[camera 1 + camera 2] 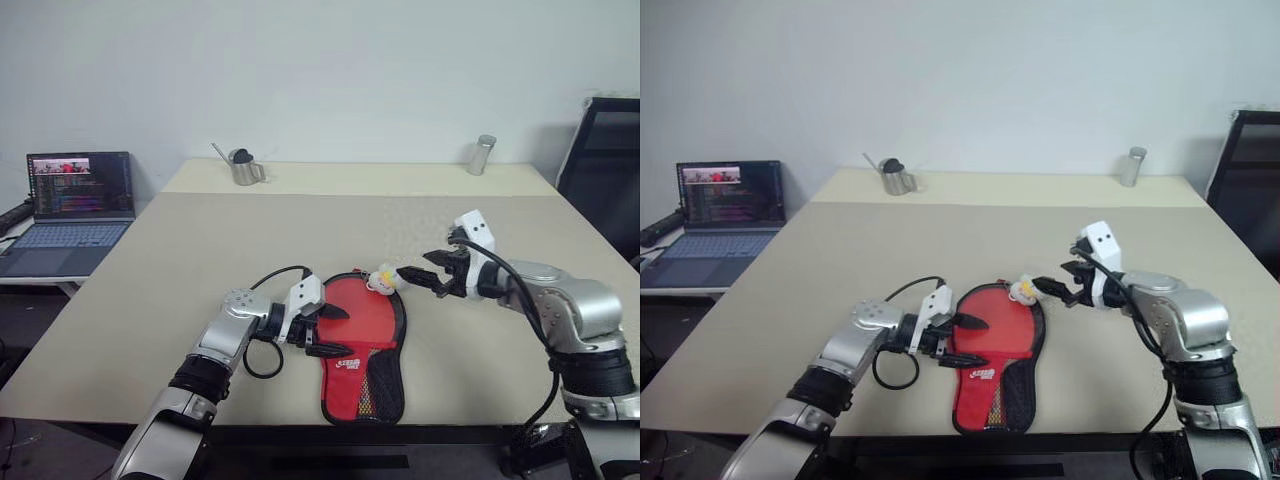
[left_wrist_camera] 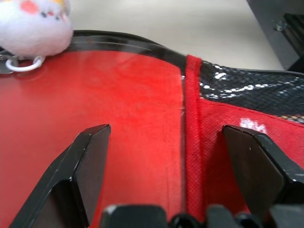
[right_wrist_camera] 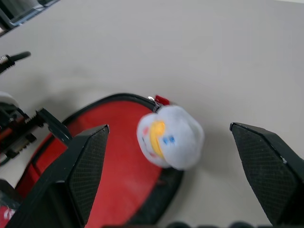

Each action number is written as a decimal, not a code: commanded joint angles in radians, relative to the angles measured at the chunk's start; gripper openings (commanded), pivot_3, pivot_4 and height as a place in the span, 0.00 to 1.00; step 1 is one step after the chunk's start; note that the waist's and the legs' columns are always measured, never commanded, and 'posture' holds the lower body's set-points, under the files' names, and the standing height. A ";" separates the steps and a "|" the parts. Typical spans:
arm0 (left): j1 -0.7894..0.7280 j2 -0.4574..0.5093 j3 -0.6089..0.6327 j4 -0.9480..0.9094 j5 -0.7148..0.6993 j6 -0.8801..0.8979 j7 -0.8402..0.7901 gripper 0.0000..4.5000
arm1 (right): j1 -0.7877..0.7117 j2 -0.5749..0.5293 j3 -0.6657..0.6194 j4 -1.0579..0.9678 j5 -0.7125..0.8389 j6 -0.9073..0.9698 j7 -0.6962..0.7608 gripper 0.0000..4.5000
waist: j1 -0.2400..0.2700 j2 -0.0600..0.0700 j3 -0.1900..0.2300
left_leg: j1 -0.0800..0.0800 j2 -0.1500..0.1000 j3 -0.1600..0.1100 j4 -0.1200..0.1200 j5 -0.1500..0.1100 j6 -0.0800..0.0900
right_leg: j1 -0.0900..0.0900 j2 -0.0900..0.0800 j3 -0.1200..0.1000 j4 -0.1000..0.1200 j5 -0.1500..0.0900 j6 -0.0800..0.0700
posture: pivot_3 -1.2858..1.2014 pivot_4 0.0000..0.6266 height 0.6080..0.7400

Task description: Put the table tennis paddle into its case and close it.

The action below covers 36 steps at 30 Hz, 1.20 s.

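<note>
Can't make out the paddle itself anywhere, so whether it's inside the case (image 1: 362, 345) is honestly impossible to tell from here. The case lies flat near the front edge of the beige table (image 1: 200, 260), red side up with black edging, round end pointing away from the robot, a mesh pocket and a small white logo toward the narrow end. A little white plush charm (image 1: 383, 280) hangs off a ring at its round end. The left gripper (image 1: 328, 332) sits at the case's left edge, fingers spread wide over the red fabric, gripping nothing. The right gripper (image 1: 421, 279) hovers just beside the charm, jaws wide apart too. Farther back there's a metal pitcher (image 1: 243, 168), a metal cup (image 1: 481, 155), and a laptop (image 1: 70, 210) on a side desk.
</note>
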 commanded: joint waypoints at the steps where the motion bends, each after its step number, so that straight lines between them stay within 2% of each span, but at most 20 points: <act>1: -0.011 -0.013 0.003 -0.028 -0.012 -0.018 0.010 0.91 | -0.062 0.032 0.015 0.093 -0.044 -0.089 -0.012 1.00 | 0.000 0.000 0.000 | 0.000 0.000 0.000 0.000 0.000 0.000 | 0.000 0.000 0.000 0.000 0.000 0.000 | 0.52 0.24 1.00; 6: 0.007 -0.011 -0.002 -0.061 -0.013 -0.004 0.007 0.91 | -0.119 0.094 0.012 0.261 -0.106 -0.197 -0.060 1.00 | 0.000 0.000 0.000 | 0.000 0.000 0.000 0.000 0.000 0.000 | 0.000 0.000 0.000 0.000 0.000 0.000 | 0.52 0.24 1.00; 13: 0.011 -0.006 0.004 -0.078 -0.015 0.011 0.013 0.91 | -0.130 0.148 -0.005 0.342 -0.092 -0.194 -0.057 1.00 | 0.000 0.001 0.000 | 0.000 0.000 0.000 0.000 0.000 0.000 | -0.001 0.000 0.000 0.000 0.000 0.000 | 0.52 0.24 1.00; 18: 0.010 -0.005 0.005 -0.084 -0.017 0.018 0.013 0.91 | -0.120 0.180 -0.012 0.340 -0.078 -0.172 -0.056 1.00 | 0.000 0.001 0.000 | 0.000 0.000 0.000 0.000 0.000 0.000 | -0.001 0.000 0.000 0.000 0.000 0.000 | 0.52 0.24 1.00; 36: -0.018 -0.010 0.016 -0.043 -0.014 -0.003 0.037 0.91 | -0.081 0.169 0.082 0.313 -0.160 -0.226 -0.008 1.00 | 0.000 0.001 0.000 | 0.000 0.000 0.000 -0.001 0.000 0.000 | -0.001 0.000 0.000 0.000 0.000 0.000 | 0.52 0.24 1.00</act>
